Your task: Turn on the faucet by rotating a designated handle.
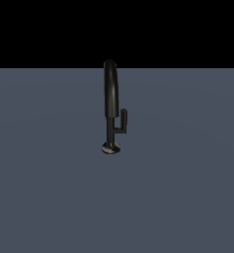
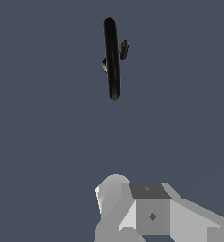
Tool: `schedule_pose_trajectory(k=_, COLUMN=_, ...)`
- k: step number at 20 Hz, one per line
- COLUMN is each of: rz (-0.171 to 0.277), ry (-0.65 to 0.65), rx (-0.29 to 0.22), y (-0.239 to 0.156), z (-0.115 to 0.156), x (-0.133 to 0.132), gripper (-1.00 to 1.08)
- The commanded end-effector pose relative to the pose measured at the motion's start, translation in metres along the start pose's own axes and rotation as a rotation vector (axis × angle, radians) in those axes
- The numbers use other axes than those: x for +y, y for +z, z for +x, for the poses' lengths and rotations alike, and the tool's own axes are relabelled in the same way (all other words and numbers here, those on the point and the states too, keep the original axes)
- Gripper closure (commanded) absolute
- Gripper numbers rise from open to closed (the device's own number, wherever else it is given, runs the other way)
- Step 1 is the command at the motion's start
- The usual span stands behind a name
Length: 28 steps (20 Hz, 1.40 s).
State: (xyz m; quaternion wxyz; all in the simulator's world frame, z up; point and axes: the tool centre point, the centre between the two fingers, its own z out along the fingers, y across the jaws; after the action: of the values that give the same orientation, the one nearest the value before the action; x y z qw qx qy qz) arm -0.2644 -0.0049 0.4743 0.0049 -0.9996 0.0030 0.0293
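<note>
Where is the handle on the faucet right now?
In the exterior view the handle sticks out from the lower stem of the faucet toward the exterior view's right, just above the round base, with its stubby rod pointing up.

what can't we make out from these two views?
- Tool: absent from the exterior view; wrist view cuts it off at the frame edge, so open or shut is unclear.
- Faucet base: in the wrist view the spout hides most of it.
- Handle: small and black on black where it joins the stem; its rotation angle is unreadable.
</note>
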Motion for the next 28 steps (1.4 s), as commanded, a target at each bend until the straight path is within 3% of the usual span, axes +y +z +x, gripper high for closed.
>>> schedule_pose_trajectory(k=1, rz=0.000, ry=0.000, rx=0.000, y=0.000, z=0.000, x=0.000, gripper=1.08)
schedule_pose_trajectory(k=14, rz=0.052, ry=0.053, rx=-0.056, y=0.004, z=0.023, x=-0.003, gripper=1.08)
schedule_pose_trajectory(k=28, rz=0.219, ry=0.224, rx=-0.237, y=0.023, z=0.093, x=-0.006, gripper=1.08)
